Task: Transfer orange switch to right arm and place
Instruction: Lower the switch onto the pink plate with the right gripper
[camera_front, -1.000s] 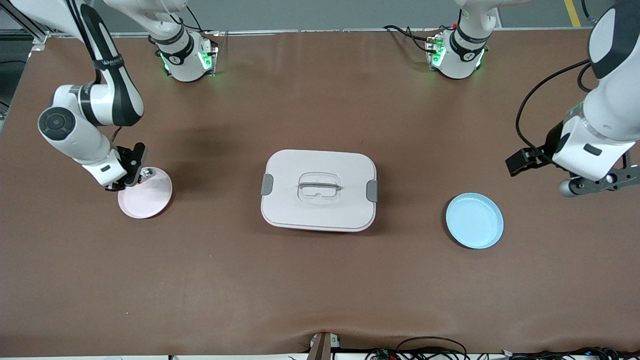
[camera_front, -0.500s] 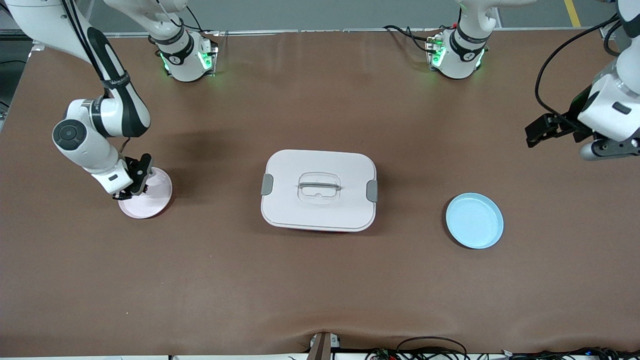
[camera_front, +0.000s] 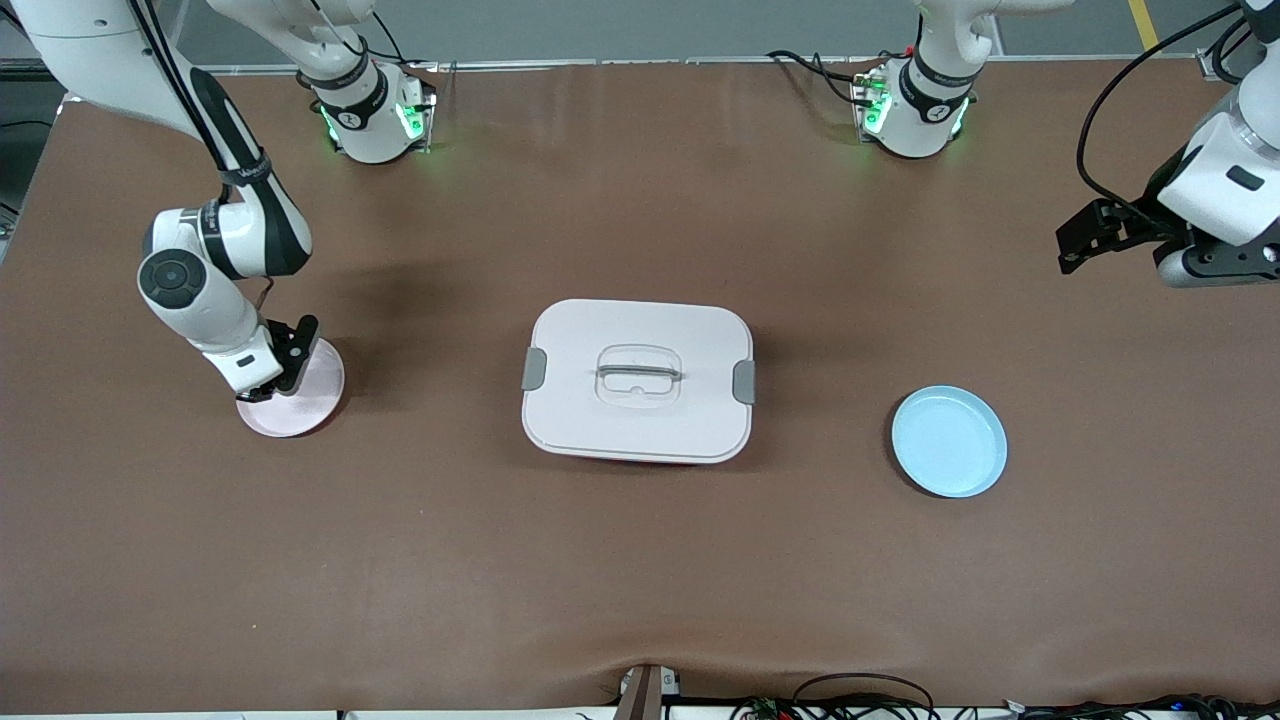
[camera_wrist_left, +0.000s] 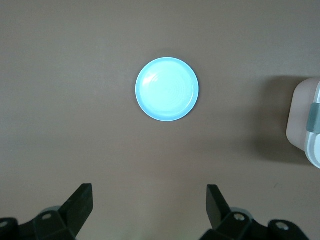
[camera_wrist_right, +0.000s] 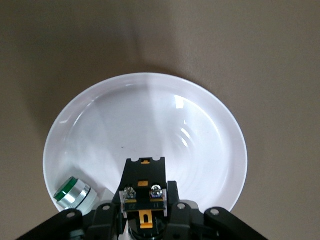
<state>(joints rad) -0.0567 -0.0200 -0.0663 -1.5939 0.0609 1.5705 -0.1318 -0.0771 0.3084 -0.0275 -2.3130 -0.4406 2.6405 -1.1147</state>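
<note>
The orange switch (camera_wrist_right: 144, 189), a black block with two screws and an orange tab, sits between the fingers of my right gripper (camera_wrist_right: 145, 212), which is shut on it. It hangs low over the pink plate (camera_wrist_right: 220, 120), close above the dish's bottom. In the front view, the right gripper (camera_front: 262, 390) is over that plate (camera_front: 310, 395) at the right arm's end of the table, and the hand hides the switch. My left gripper (camera_front: 1072, 245) is open and holds nothing, up in the air at the left arm's end; its fingers (camera_wrist_left: 80, 202) are spread wide.
A silver cylinder with a green ring (camera_wrist_right: 74, 194) lies in the pink plate beside the switch. A white lidded box (camera_front: 638, 380) stands mid-table. A light blue plate (camera_front: 948, 441), also (camera_wrist_left: 167, 89), lies toward the left arm's end.
The right arm has moved in over the pink plate and down, with the switch still gripped. The left arm has risen and pulled back from the blue plate.
</note>
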